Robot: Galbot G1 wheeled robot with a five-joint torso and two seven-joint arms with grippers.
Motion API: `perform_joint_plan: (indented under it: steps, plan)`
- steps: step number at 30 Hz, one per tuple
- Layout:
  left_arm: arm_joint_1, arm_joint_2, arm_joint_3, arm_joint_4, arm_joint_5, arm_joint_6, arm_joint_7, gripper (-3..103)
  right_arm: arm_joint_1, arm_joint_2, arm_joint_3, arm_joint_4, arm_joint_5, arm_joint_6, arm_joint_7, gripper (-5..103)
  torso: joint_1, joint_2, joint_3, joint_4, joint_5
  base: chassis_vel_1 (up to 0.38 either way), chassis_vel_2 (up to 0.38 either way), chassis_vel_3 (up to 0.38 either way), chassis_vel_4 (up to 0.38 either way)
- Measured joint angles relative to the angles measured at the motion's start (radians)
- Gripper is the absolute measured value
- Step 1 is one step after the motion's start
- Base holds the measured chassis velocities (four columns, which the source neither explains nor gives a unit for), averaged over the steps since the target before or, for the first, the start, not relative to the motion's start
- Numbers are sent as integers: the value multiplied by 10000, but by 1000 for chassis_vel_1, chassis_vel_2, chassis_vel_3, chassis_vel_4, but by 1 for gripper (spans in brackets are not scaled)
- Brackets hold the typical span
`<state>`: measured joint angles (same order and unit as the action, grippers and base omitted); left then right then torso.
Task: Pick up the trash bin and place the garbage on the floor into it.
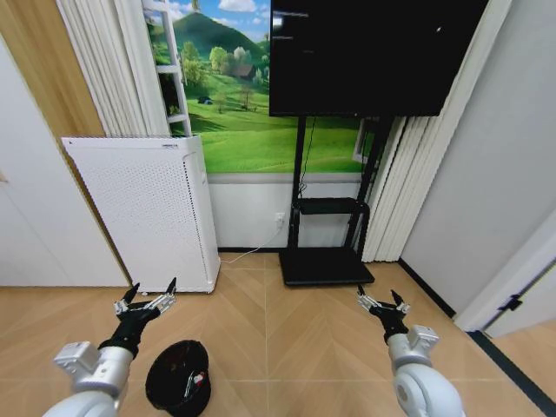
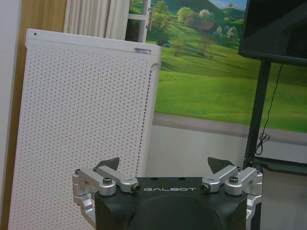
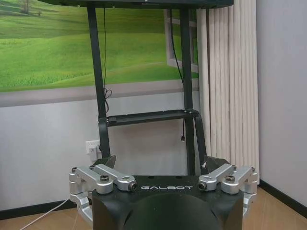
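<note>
Head view: trash bin [image 1: 178, 375] beside left gripper [image 1: 148, 296], fingers spread.

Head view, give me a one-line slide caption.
Both open grippers, left gripper and right gripper, raised; trash bin below left.

Trash bin [image 1: 179, 374] on floor, lower left of frame, just right of left gripper [image 1: 147, 297]; litter inside bin. Air purifier [image 1: 148, 208] behind, against wall, left. TV stand [image 1: 326, 226] centre, screen [image 1: 369, 54] above. Right gripper [image 1: 380, 301] lower right
</note>
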<state>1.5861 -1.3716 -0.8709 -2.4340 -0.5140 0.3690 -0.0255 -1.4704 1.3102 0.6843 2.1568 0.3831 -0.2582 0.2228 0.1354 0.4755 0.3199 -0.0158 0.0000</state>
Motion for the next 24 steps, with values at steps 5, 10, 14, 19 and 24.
perform_joint_plan:
  steps: [5,10,14,19,24]
  plan:
    - [42,-105,-16,-44,2,6,-32,100,80,-27,-44,7,16,-102,0,100,76,205,126,0,0,0,0,0,0]
    - [75,-129,-86,-43,6,-4,-24,100,174,-28,-8,-37,70,-114,-4,100,146,392,245,0,0,0,0,0,0]
    - [46,-76,-113,-28,-9,-12,-12,100,192,-4,32,-10,99,-122,-5,100,201,549,348,-1,0,0,0,0,0]
    - [40,-60,-110,-44,-36,-24,0,100,197,15,65,150,126,-154,20,100,304,817,512,-1,0,0,0,0,0]
    - [74,-77,-130,-94,-49,-39,12,100,162,25,98,233,130,-176,40,100,375,994,619,0,0,0,0,0,0]
